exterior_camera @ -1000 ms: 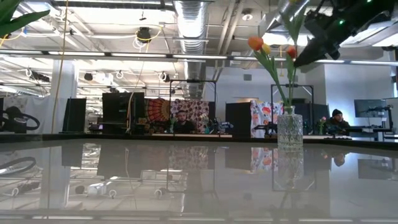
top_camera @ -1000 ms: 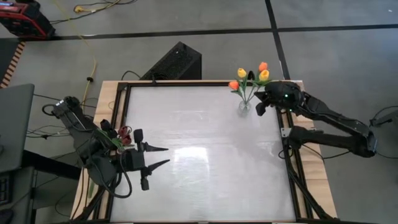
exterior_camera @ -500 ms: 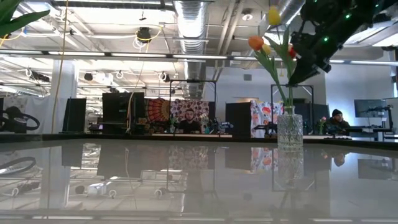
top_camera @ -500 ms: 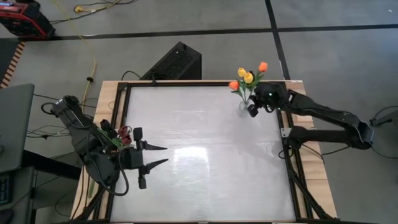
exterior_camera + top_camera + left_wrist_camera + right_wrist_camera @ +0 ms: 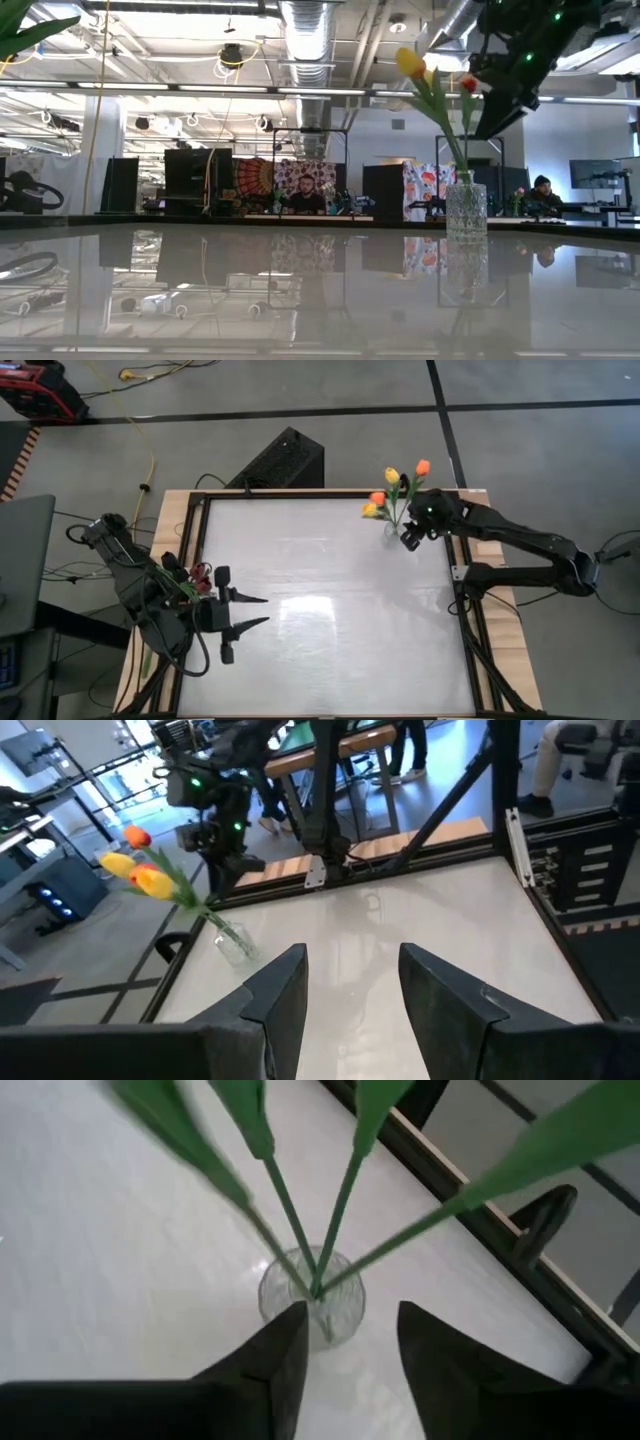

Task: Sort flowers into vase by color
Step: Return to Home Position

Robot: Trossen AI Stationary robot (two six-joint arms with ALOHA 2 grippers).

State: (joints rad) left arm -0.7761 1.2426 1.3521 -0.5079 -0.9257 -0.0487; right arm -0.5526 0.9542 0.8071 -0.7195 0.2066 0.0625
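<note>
Right gripper: directly above the vase, fingers spread, nothing between them but the stems rising from the vase mouth.
Left gripper: well apart from the vase, over the opposite side of the table, fingers spread and empty.
Flowers: standing in the vase, fanned wide and leaning.
Risk 1: a finger catches a stem or leaf on the way out, so a tulip is dragged from the vase or the vase tips.
Risk 2: the vase sits near the table's edge rail, so a sideways knock could send it off.
Count, vase: one.
Count, yellow tulips: two, in the vase.
Count, orange tulips: two, in the vase – four stems in the right wrist view agree.
Count, dark red tulips: probably two, far from the vase beside the left arm, which half hides them.
</note>
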